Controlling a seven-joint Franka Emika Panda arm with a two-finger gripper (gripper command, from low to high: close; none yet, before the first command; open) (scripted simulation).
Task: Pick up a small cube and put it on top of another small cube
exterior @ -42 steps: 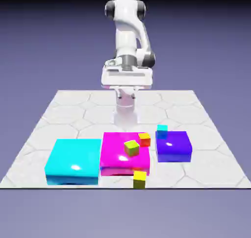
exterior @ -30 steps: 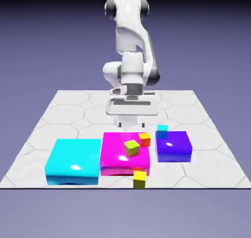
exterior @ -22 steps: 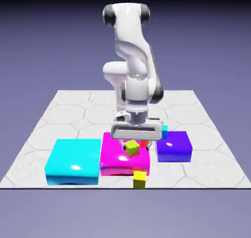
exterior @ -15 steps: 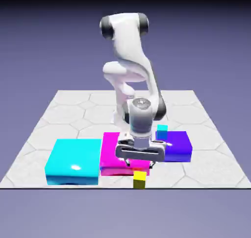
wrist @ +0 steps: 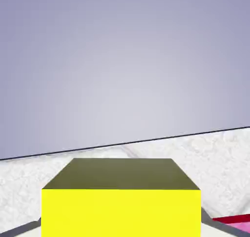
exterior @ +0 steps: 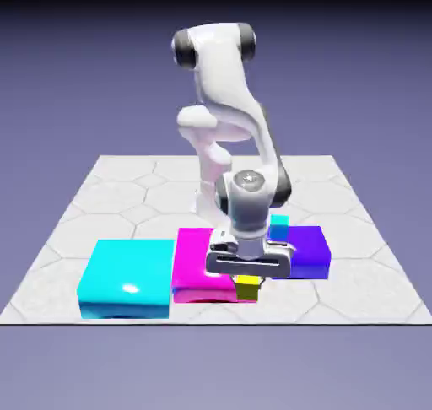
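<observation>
Hand view, bottom middle: the hand (wrist: 121, 225) grips the yellow cube (wrist: 121, 212) by opposite sides, a sound place to hold it. It looks stiff, probably light, perhaps slippery. Exterior view, lower middle: it shows before the pink block (exterior: 192, 261); whether they touch, I can't tell. Right of centre sits a small cyan cube (exterior: 279, 224).

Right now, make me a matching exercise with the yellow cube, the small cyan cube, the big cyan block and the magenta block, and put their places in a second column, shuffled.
1. Yellow cube
2. Small cyan cube
3. Big cyan block
4. Magenta block

A. Farthest toward the exterior view's left
B. Between the gripper's fingers
C. Directly right of the big block in the exterior view
D. By the blue-violet block

Pairs: 1-B, 2-D, 3-A, 4-C
</observation>
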